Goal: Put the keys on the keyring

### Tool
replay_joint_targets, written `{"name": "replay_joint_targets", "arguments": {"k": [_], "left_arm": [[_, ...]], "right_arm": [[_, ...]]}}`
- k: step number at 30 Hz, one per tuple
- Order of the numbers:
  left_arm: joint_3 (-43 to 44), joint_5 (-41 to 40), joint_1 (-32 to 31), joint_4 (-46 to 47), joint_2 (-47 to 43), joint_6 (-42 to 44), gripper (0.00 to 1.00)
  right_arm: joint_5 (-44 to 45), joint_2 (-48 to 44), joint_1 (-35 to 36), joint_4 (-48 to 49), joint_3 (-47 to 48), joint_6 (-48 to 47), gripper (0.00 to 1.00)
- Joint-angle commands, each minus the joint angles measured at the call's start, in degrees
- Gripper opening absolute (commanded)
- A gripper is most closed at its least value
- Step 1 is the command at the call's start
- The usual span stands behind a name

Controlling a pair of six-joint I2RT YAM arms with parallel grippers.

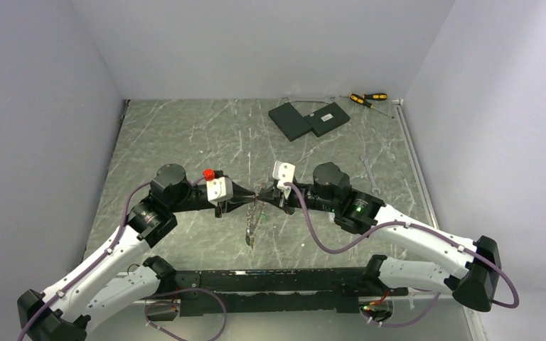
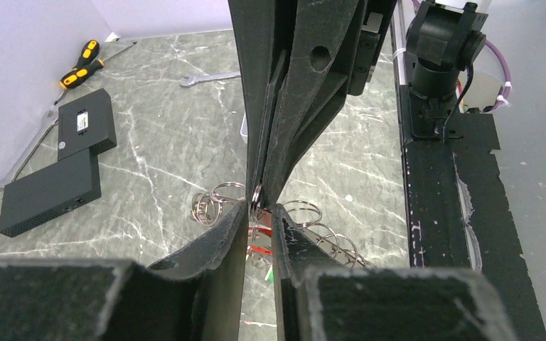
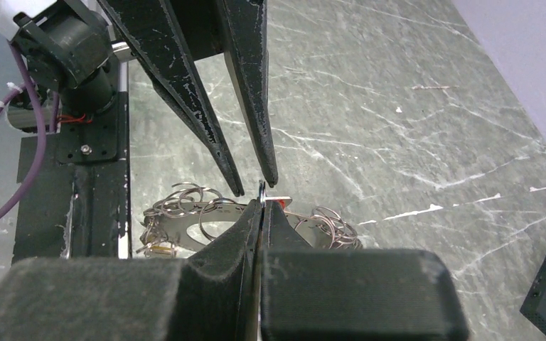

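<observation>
The keyring (image 1: pixel 252 222) is a flat grey metal ring hung with several small split rings. It dangles below the point where both grippers meet, above the table's middle. My right gripper (image 3: pixel 262 202) is shut on one small split ring (image 3: pixel 261 189) at the keyring's top; the flat plate (image 3: pixel 173 232) shows behind my fingers. My left gripper (image 2: pixel 261 212) faces it tip to tip, its fingers a narrow gap apart on either side of that ring. Red key heads (image 2: pixel 259 250) and a bit of green show through the gap. Other keys are hidden.
Two black slabs (image 1: pixel 307 118) lie at the back, with two yellow-and-black screwdrivers (image 1: pixel 368 98) beside the back wall. A small wrench (image 1: pixel 371 177) lies behind the right arm. The black base rail (image 1: pixel 277 284) runs along the near edge.
</observation>
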Motion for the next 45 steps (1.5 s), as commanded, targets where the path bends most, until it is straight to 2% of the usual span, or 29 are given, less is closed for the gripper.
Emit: {"name": "replay_joint_targets", "arguments": {"k": [1,15,32,34,36,43,45], "left_arm": [[0.5,1.8,0.4,2.1,0.2,-0.7,0.23],[0.8,2.1,0.5,2.3,1.5,-1.4,0.23],[0.8,2.7,0.5,2.3,1.6,-1.3,0.14],[0.7,2.7,0.5,2.3,1.6,-1.2,0.10],[0.8,2.8,0.5,2.3,1.5,-1.1,0.01],[0.9,1.8,0.4,1.3,1.7,-0.4,0.00],[1.2,1.1,0.5,0.6,1.8,-0.1,0.00]], "right_arm": [[-1.5,-0.8,0.2,4.4,2.4,0.3,0.00],[-2.2,-2.7,0.2,5.1,1.9,0.7,0.00],[-3.7,-1.1,0.2,4.9,3.0,0.5,0.00],[-3.9,-0.8,0.2,4.7,3.3,0.5,0.00],[-3.9,-0.9,0.2,5.0,3.1,0.6,0.00],[-3.9,-0.3,0.2,2.3,3.9,-0.3,0.00],[-4.1,0.3,0.2,1.1,4.5,-1.1,0.08]]}}
